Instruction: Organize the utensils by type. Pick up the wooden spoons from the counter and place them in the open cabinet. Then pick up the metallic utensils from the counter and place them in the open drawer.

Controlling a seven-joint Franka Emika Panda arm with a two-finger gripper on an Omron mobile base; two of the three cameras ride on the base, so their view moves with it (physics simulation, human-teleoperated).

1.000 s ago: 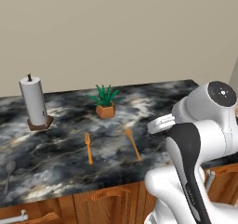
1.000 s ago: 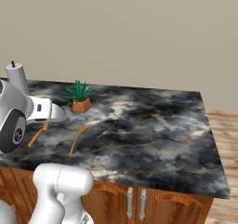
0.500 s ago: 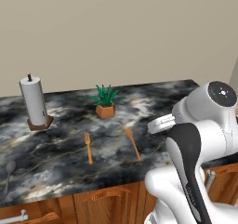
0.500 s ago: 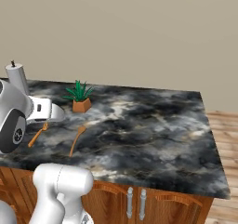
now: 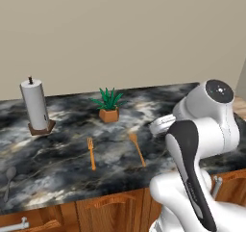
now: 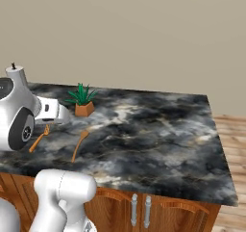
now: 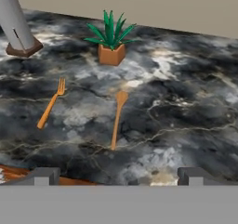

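Two wooden spoons lie side by side on the black marble counter (image 5: 62, 163). The oval-bowled spoon (image 5: 137, 149) (image 6: 79, 145) (image 7: 117, 118) is on the right. The one with fork-like tines (image 5: 91, 153) (image 6: 40, 137) (image 7: 51, 103) is to its left. A small grey metal spoon (image 5: 8, 180) rests near the counter's left front corner. My gripper (image 7: 118, 176) hovers open and holds nothing, above the counter's front edge, nearest the oval-bowled spoon's handle end. The open cabinet is out of view.
A paper-towel roll (image 5: 35, 106) (image 7: 14, 23) stands at the back left. A small potted plant (image 5: 109, 105) (image 6: 83, 100) (image 7: 111, 42) sits just behind the wooden spoons. Closed cabinet doors (image 6: 139, 212) front the counter. A silver bar handle (image 5: 19, 224) shows at the lower left.
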